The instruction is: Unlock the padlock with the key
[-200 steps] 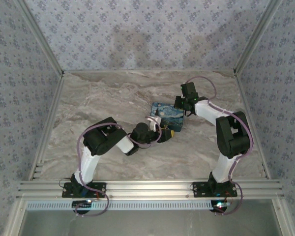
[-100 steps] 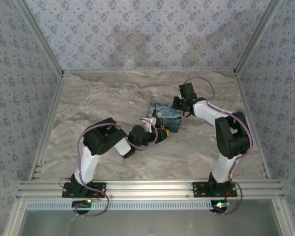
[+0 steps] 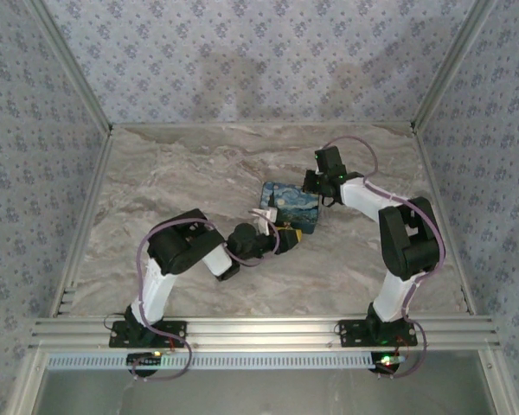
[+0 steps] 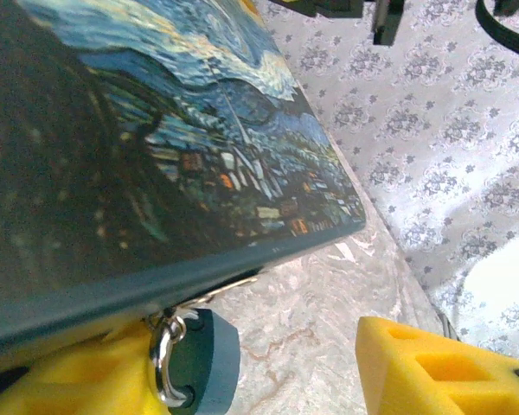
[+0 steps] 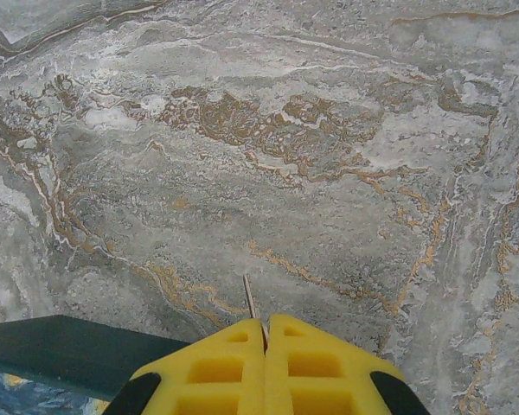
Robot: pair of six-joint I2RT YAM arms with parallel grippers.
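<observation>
From the top external view, the starry-night box (image 3: 292,204) is lying near the middle of the marble bench (image 3: 190,173). The left end effector (image 3: 292,233) is reaching in at the box's near edge, its yellow tips just beside it. The right end effector (image 3: 314,183) is hovering at the box's far right corner. How either set of jaws is standing is too small to tell here.

In the left wrist view, the painted lid is spreading over the upper left. The padlock (image 4: 209,354), small and dark blue, is hanging below the box's front edge by its silver shackle (image 4: 159,365), which is passing through a metal fitting under the edge. The yellow pads (image 4: 432,367) are standing spread apart. The padlock is sitting in the gap, just beside the left-hand pad and well apart from the right-hand one. Whether it is touching that nearer pad cannot be told.

In the right wrist view, the yellow fingers are pressing together and pinching a thin metal sliver, apparently the key (image 5: 250,304), whose tip is sticking out between them toward the bench. The box's dark teal edge is showing at the lower left, just beside the fingers.
</observation>
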